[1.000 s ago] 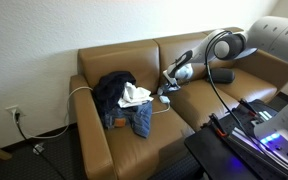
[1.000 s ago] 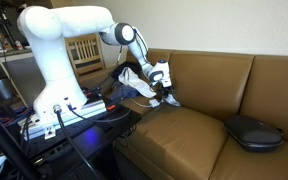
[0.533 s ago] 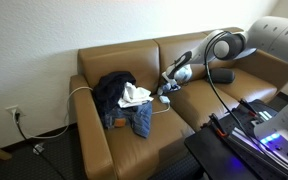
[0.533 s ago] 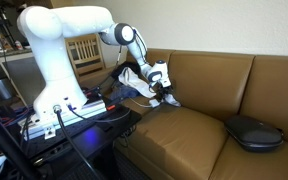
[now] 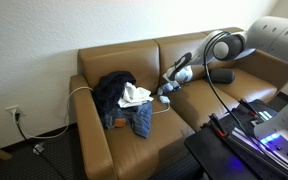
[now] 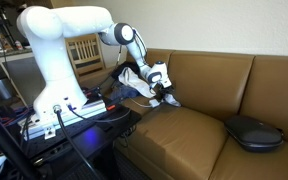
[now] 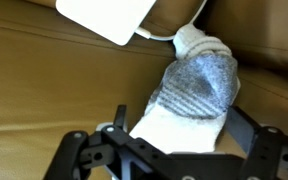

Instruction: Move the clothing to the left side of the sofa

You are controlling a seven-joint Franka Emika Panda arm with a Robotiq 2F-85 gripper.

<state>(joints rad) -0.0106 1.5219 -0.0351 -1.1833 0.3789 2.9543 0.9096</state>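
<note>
Right, the gripper (image 7: 174,152) is low over the sofa (image 5: 197,115) seat, jaws spread wide and gripping nothing. A white-grey sock (image 7: 194,90) lies loose between them, near the clothing (image 5: 124,100) heaped on the end cushion. It looks soft, light and floppy, so best pinch a bunched fold mid-sock.

A home living room, with leather sofa (image 5: 114,60), wall outlet (image 5: 13,113), wooden chair (image 6: 84,52).

My white jointed arm (image 6: 59,55) is stretched forward and bent down at the wrist; my black hand (image 6: 164,95) has its fingers (image 7: 89,150) wide apart.
</note>
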